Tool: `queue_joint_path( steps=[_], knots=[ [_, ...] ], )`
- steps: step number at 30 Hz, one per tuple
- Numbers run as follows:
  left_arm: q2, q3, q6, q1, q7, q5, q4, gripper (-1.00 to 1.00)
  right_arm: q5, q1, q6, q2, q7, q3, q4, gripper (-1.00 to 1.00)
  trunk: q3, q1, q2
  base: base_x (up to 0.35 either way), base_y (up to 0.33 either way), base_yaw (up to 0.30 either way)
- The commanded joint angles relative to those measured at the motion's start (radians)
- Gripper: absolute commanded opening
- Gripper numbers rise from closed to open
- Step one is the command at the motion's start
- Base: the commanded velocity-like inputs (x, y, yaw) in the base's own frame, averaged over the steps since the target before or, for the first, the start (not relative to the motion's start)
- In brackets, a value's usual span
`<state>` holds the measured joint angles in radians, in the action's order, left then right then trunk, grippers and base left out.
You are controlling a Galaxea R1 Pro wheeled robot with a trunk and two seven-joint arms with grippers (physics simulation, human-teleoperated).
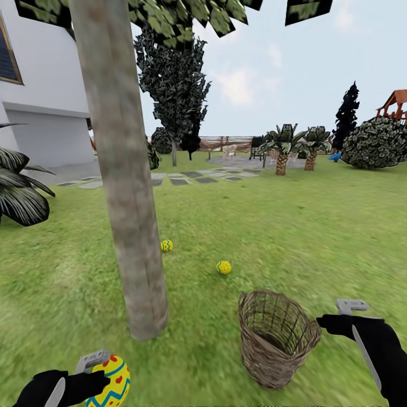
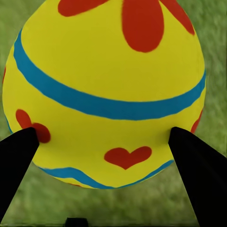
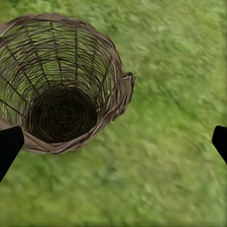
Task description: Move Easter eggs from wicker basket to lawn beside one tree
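Observation:
My left gripper (image 1: 103,377) is shut on a yellow Easter egg (image 1: 112,382) with blue bands and red hearts, low at the near left, in front of the tree (image 1: 127,198). Up close, that egg (image 2: 106,90) sits between the black fingertips (image 2: 21,151) over grass. Two more Easter eggs lie on the lawn (image 1: 294,226): one (image 1: 166,245) just right of the trunk, the other (image 1: 224,267) a little further right. The wicker basket (image 1: 274,362) stands upright to the trunk's right, and nothing lies inside the basket (image 3: 111,56). My right gripper (image 1: 349,309) is open beside its right rim.
A white house (image 1: 39,85) and a dark palm-like plant (image 1: 20,192) are at the left. A stepping-stone path (image 1: 186,180), short palms (image 1: 281,148), a cypress (image 1: 346,116) and a round bush (image 1: 377,142) lie far back. Open grass spreads to the right.

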<state>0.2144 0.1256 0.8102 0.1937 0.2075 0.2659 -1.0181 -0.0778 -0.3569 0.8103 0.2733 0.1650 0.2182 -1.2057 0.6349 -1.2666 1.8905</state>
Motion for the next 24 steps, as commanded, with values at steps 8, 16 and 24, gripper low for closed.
queue_joint_path(
  steps=[8, 16, 24],
  knots=[
    [-0.065, -0.001, 0.009, 0.013, 0.003, -0.011, 0.076, -1.0, -0.01, -0.001, 0.006, -0.004, 0.008, -0.001, -0.013, 1.0, 0.026, -0.031, 0.057, 0.0, 0.0, 0.0],
    [-0.186, -0.007, 0.082, 0.015, 0.005, -0.165, -0.001, -1.0, -0.011, -0.001, 0.01, -0.002, 0.009, -0.002, -0.011, 1.0, 0.051, -0.061, 0.113, 0.0, 0.0, 0.0],
    [-0.187, -0.005, 0.089, 0.015, 0.006, -0.17, -0.014, -1.0, -0.011, -0.001, 0.01, -0.009, 0.008, -0.006, -0.006, 1.0, 0.076, -0.092, 0.169, 0.0, 0.0, 0.0]
  ],
)
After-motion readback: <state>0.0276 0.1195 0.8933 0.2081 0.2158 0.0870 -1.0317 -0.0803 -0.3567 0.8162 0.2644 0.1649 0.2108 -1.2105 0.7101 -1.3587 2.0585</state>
